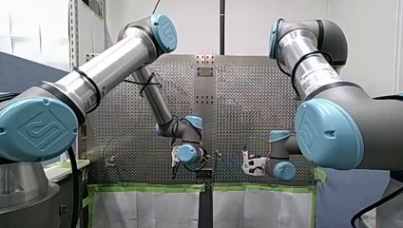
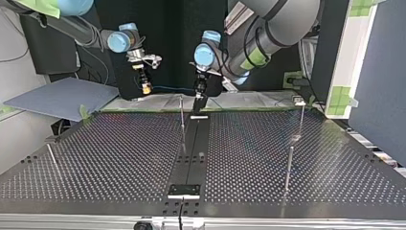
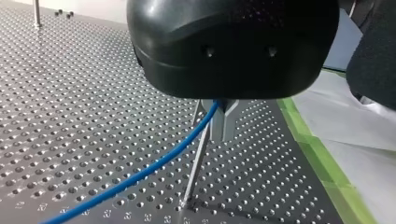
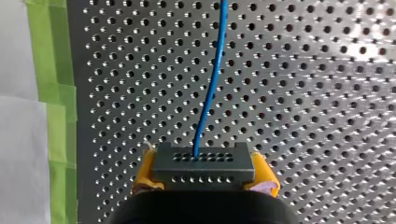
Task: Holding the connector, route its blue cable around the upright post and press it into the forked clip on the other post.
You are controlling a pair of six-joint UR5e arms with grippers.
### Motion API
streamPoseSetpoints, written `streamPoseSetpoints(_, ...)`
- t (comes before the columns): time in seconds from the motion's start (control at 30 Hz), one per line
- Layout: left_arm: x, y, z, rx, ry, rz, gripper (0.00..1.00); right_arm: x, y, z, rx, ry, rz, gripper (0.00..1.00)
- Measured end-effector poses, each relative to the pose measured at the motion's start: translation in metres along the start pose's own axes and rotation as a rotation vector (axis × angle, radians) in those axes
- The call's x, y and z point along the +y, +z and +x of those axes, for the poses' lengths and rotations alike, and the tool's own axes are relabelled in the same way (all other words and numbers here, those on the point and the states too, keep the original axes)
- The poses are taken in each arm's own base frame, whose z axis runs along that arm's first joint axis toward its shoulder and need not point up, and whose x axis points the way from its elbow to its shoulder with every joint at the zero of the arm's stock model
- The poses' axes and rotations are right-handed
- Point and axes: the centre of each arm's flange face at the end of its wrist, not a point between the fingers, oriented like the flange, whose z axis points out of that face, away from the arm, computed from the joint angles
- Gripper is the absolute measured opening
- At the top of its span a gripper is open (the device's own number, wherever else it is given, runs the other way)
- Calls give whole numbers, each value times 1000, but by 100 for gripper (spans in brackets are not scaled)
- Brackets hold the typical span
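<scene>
**Connector clamped, blue cable unrouted**

Right wrist view: connector squeezed between my right gripper's yellow pads; blue cable leaves it forward. Left wrist view: my left gripper pinches that cable beside an upright post. Cable likely light and limp; the rigid connector gives the surest hold.

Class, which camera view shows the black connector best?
Right wrist view: the connector sits close up between yellow pads, blue cable leaving it. Top view: too small to tell. Front and left wrist views: not visible.
</scene>
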Motion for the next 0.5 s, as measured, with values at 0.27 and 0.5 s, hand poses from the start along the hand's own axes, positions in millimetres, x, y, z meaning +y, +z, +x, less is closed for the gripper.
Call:
streamPoseSetpoints(0.27,2,9,1,8,-34,2,2,8,15,2,-11,4,-5,0)
streamPoseSetpoints(0.5,-2,20,18,36,-51,14,2,10,19,4,-9,4,-7,0)
